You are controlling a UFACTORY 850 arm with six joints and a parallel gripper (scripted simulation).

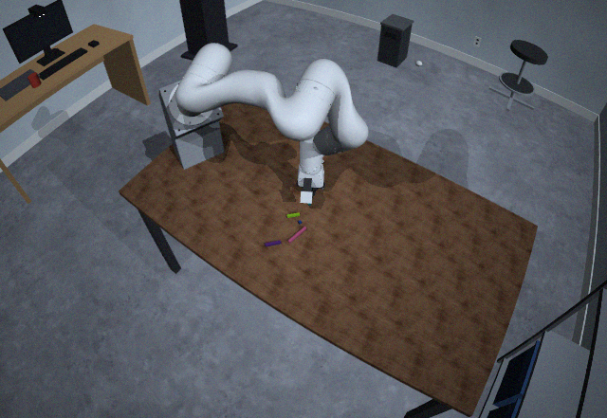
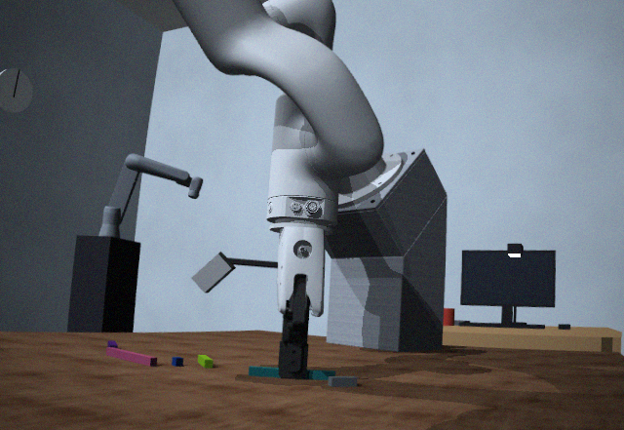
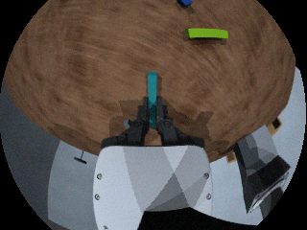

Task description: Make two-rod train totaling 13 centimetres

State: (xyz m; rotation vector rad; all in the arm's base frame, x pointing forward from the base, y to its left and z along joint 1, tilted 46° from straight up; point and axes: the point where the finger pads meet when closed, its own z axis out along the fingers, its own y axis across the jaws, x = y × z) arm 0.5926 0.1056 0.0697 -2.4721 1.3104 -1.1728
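Note:
My gripper (image 2: pixel 292 373) (image 3: pixel 153 103) points down at table height, shut on the turquoise rod (image 2: pixel 264 371) (image 3: pixel 153 83), with one finger against each long side. The rod is at table level. The grey rod (image 2: pixel 342 381) (image 3: pixel 127 123) lies close to it, partly hidden by a finger in the wrist view. The lime rod (image 1: pixel 293 215) (image 2: pixel 205 361) (image 3: pixel 207 34) and blue rod (image 1: pixel 299 222) (image 2: pixel 176 361) (image 3: pixel 185 2) lie apart from it. The pink rod (image 1: pixel 297 234) (image 2: pixel 131 357) lies slanted beyond the blue one. The purple rod (image 1: pixel 272 244) (image 2: pixel 112 344) lies near the pink rod's end.
The brown table (image 1: pixel 392 266) bears all the rods. The arm's base stand (image 1: pixel 198 146) (image 2: pixel 365 299) stands at the table's edge. The wrist camera block (image 1: pixel 306 197) (image 2: pixel 214 272) sticks out from the gripper's side. Arm shadows darken the table around the fingers.

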